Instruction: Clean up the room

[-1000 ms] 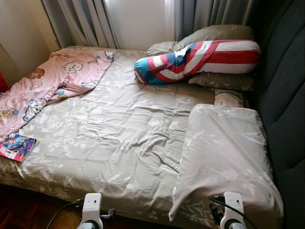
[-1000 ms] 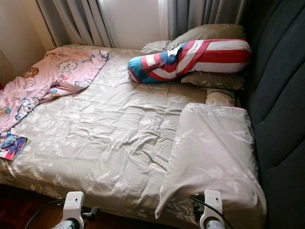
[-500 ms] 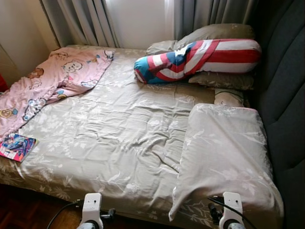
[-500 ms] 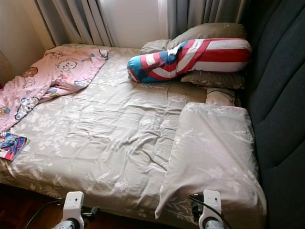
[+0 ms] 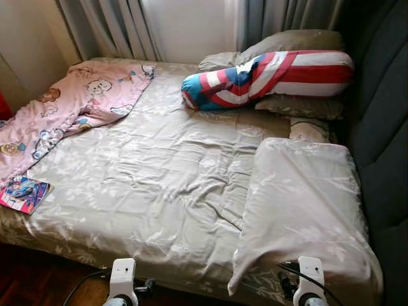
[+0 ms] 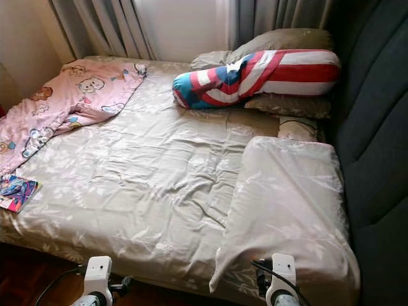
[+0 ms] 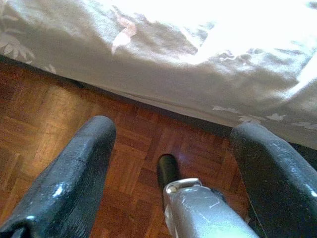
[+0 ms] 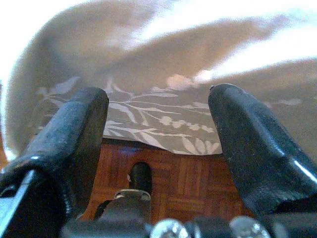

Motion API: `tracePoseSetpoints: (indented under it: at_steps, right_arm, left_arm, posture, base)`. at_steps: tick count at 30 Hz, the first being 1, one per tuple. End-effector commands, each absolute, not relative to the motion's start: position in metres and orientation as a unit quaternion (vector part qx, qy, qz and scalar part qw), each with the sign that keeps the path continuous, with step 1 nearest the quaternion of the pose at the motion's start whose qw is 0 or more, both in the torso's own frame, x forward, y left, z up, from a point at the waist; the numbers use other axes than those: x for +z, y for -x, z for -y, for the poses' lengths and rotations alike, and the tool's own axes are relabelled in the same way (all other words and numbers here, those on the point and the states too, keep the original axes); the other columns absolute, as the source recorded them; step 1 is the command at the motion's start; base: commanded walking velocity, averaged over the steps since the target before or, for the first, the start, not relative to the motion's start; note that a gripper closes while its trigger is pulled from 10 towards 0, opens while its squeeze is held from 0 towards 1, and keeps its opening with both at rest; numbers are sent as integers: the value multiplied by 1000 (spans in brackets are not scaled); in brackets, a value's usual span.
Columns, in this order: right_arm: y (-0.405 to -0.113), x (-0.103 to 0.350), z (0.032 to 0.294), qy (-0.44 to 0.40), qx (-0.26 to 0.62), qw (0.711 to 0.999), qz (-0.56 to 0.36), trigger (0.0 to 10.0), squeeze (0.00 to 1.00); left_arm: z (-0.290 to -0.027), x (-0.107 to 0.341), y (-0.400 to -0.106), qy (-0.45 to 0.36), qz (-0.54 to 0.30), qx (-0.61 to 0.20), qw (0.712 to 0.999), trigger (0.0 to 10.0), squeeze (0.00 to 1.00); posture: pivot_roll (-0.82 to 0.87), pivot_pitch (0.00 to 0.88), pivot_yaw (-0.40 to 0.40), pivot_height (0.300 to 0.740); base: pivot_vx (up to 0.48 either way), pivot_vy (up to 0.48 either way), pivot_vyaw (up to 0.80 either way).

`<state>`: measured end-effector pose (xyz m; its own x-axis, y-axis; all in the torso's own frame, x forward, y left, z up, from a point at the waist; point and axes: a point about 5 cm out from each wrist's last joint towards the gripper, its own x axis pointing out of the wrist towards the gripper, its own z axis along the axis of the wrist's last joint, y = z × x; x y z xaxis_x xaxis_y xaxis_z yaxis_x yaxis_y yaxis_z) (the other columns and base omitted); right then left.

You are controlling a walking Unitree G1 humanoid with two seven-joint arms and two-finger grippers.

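Observation:
A bed (image 5: 159, 185) with a beige floral sheet lies before me. A pink cartoon blanket (image 5: 70, 105) is crumpled at its far left. A colourful book (image 5: 24, 193) rests on the bed's left edge. A red, white and blue bolster (image 5: 274, 73) lies on beige pillows (image 5: 290, 44) at the head. A large beige pillow (image 5: 306, 204) sits at the near right corner. My left gripper (image 7: 173, 168) hangs open above the wooden floor beside the bed's edge. My right gripper (image 8: 156, 144) hangs open just below the overhanging pillow corner.
A dark padded headboard (image 5: 382, 115) runs along the right side. Grey curtains (image 5: 115, 29) and a bright window stand behind the bed. Parquet floor (image 7: 49, 114) shows in front of the bed. Both wrists (image 5: 122, 280) (image 5: 309, 280) sit low at the near edge.
The camera has shifted slightly, so the whole scene sits a little differently. Nothing on the bed has moved and both arms hang as before.

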<state>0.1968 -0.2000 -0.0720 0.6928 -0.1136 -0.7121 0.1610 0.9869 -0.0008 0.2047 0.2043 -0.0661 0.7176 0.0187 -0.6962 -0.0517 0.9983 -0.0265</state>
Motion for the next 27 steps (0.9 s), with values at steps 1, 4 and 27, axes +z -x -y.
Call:
tracePoseSetpoints:
  at_steps: [1, 4, 27]
  right_arm:
    - [-197, -73, 196, -32, -71, 919, -385, 10000, 0]
    - [-197, -72, 196, -34, -72, 920, -385, 10000, 0]
    - [-208, -65, 205, -60, -121, 921, -367, 10000, 0]
  left_arm:
    - [-208, -71, -196, 24, -392, 24, 919, 10000, 0]
    - [-208, -71, -196, 23, -392, 24, 919, 10000, 0]
    - [-208, -71, -194, 28, -392, 28, 919, 10000, 0]
  posture:
    - [-68, 23, 45, 740]
    - [-69, 19, 47, 740]
    - [-64, 35, 45, 740]
  base:
    - [0, 281, 0]
    - [0, 286, 0]
    - [0, 292, 0]
